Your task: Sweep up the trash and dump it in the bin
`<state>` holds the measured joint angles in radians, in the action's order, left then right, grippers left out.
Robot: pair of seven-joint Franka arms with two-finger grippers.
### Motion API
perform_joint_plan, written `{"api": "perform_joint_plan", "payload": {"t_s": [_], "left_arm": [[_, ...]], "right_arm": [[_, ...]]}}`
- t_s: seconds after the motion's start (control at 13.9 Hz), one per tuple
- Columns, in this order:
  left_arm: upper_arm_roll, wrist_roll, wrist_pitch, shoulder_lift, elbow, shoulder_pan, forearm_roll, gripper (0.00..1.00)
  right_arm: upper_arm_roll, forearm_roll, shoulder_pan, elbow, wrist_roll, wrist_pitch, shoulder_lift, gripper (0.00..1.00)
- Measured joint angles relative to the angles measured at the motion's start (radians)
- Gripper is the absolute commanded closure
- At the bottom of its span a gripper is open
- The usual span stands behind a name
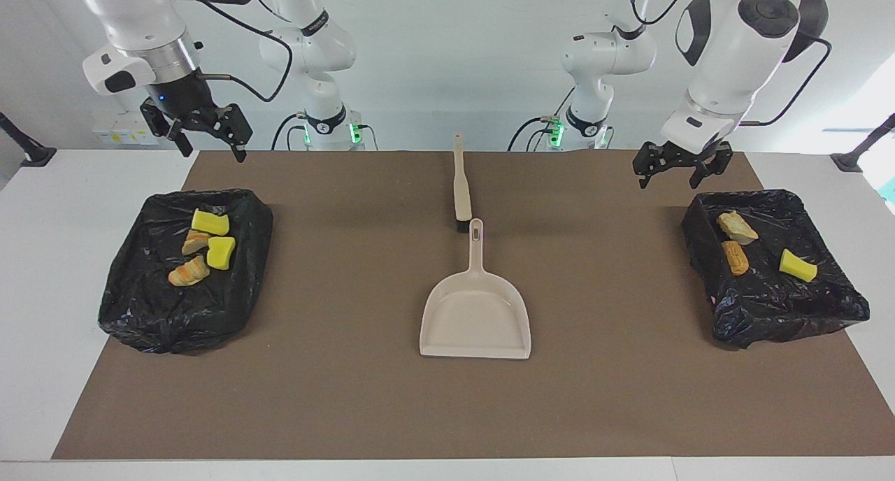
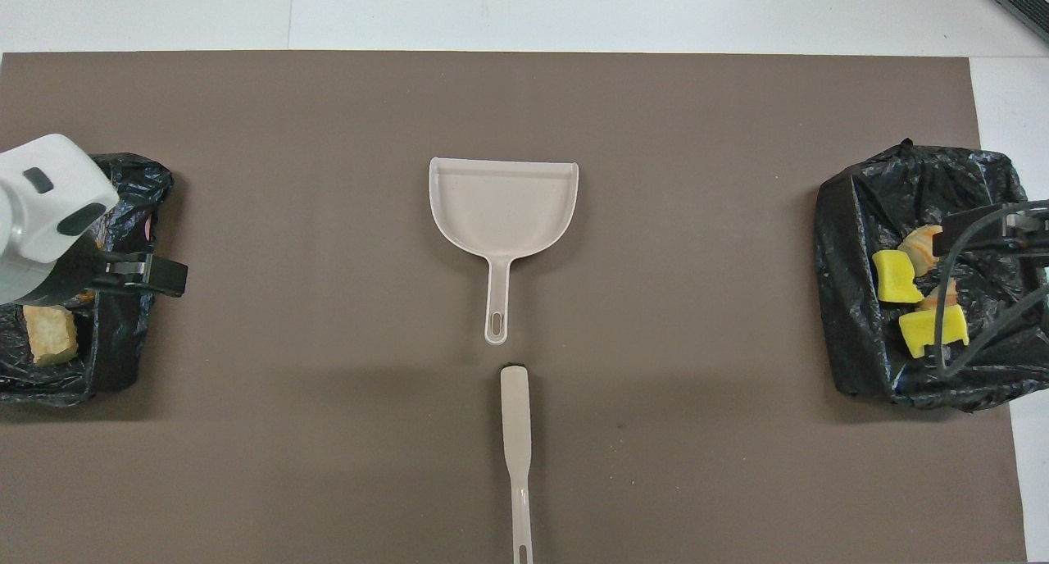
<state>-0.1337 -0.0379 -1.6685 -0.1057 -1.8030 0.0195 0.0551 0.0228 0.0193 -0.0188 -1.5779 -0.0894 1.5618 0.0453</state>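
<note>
Left end effector (image 1: 677, 168) open, empty, raised over the mat (image 1: 349, 397) just beside the bin (image 1: 772, 306) at the left arm's end; right end effector (image 1: 203, 135) open, empty, raised over the robots' edge of the other bin (image 1: 175, 320). Trash (image 1: 210, 250) lies inside both bins, yellow and orange pieces. Dustpan (image 1: 475, 313) mid-desk, flat, its handle tip just short of the brush (image 1: 461, 187), which lies nearer the robots

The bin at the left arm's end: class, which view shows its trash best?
The facing view: the bin and its three trash pieces show whole. Overhead, the left arm covers much of it; one piece shows.
</note>
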Motion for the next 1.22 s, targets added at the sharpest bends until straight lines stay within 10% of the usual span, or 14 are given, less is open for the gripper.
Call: {"api": "perform_joint_plan", "payload": {"t_s": [1.22], "left_arm": [[0.057, 0.202, 0.191, -0.035, 0.198, 0.08, -0.061, 0.0]], "right_arm": [[0.0, 0.0, 0.0, 0.0, 0.0, 0.0, 0.0, 0.0]]}}
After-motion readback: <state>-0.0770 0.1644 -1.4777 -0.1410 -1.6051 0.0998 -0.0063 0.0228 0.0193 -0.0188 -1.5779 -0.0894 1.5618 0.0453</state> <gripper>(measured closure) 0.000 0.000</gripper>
